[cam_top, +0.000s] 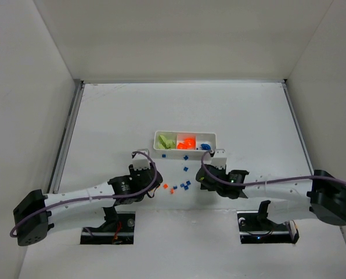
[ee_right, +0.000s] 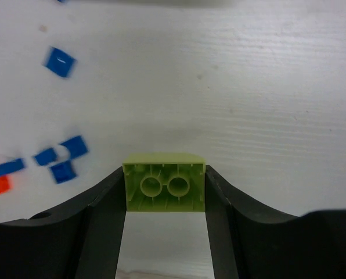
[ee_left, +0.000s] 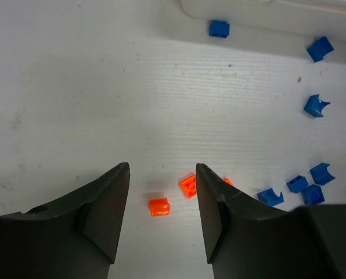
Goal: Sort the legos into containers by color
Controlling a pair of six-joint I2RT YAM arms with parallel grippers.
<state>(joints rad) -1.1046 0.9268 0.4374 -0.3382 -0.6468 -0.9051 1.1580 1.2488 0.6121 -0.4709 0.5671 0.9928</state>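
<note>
Two claws are busy: the right gripper clenches a lime green brick, likely bound for the tray; the left gripper hangs released, straddling an orange brick on the table.

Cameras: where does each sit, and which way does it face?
Top external: above and behind the robot, looking down at left arm, right arm and the tray.
Left wrist: looks down past the open left gripper at orange legos.
Right wrist: looks down past the right gripper, shut on a lime green lego.
Wrist views share the blue legos.
</note>
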